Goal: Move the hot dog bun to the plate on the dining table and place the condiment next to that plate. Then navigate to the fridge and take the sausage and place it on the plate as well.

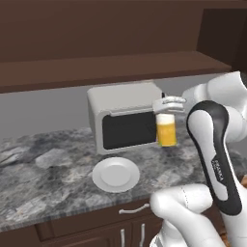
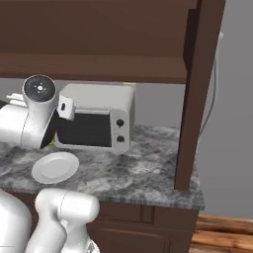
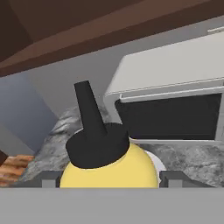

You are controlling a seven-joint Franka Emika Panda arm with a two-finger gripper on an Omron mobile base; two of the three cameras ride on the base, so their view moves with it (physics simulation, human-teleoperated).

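Observation:
The condiment (image 1: 167, 132), a yellow squeeze bottle with a white band, hangs upright in the air in front of the microwave door. My gripper (image 1: 167, 115) is shut on its upper part, reaching in from the right. The hand view looks down over the bottle's yellow shoulder (image 3: 109, 173) and its dark pointed nozzle cap (image 3: 92, 131). One fingertip (image 3: 47, 177) shows on each side of the bottle. The hot dog bun, the greyish-blue plate, the dining table, the fridge and the sausage are out of view.
A grey microwave (image 1: 124, 119) stands on a marbled wall counter (image 1: 43, 178) with drawers below. A bright white round plate (image 1: 116, 174) lies in front of it. A dark wooden shelf (image 1: 96, 67) runs overhead, and a dark post (image 2: 192, 99) stands at the counter's right end.

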